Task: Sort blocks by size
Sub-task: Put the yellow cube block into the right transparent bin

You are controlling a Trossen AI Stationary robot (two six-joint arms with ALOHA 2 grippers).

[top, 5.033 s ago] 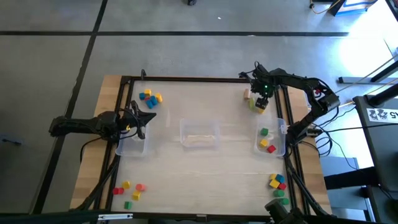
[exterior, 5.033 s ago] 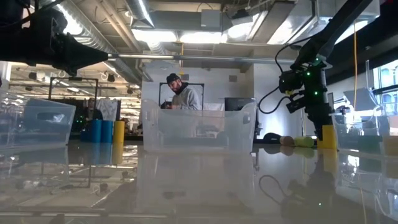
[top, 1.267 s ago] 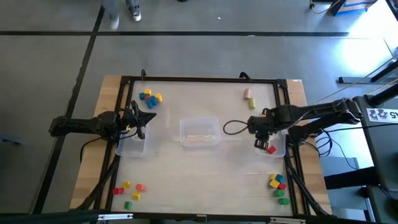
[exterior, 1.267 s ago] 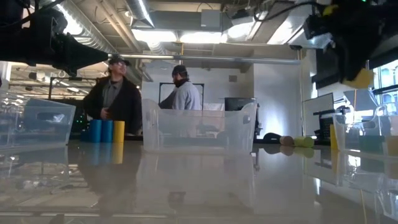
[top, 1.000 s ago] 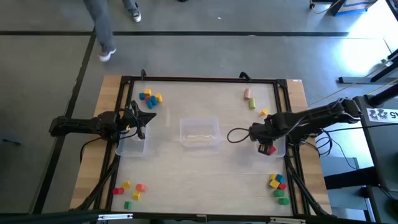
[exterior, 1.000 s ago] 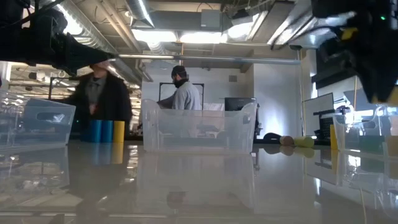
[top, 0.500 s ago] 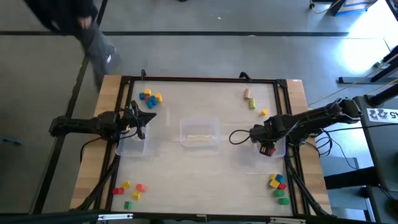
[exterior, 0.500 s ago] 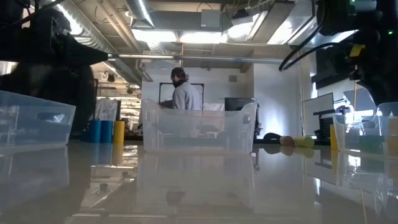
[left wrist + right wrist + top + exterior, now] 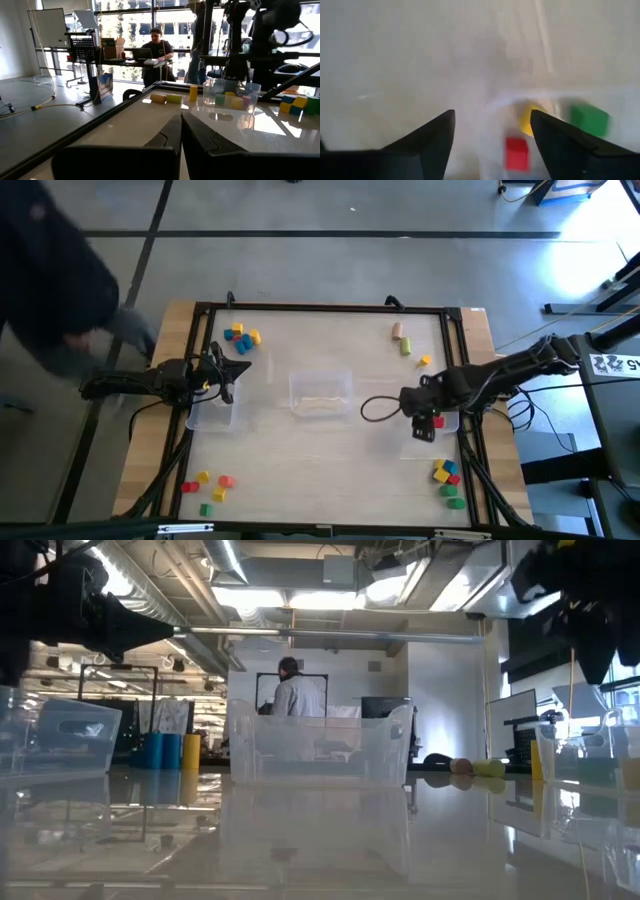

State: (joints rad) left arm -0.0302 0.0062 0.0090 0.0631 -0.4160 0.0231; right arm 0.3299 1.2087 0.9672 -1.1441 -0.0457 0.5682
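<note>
Sorting partly done: we see the right gripper (image 9: 492, 132), jaws released, over the right bin (image 9: 452, 423) holding three blocks (image 9: 516, 152); four clusters (image 9: 241, 337) remain on the desk (image 9: 330, 450).

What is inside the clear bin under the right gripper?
Through the open right gripper, the bin holds a red block, a yellow block and a green block. From above, the gripper covers most of it.

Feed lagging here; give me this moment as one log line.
right gripper: open over right bin | bin holds: red, yellow, green blocks | left gripper: shut, waiting by left bin
</note>
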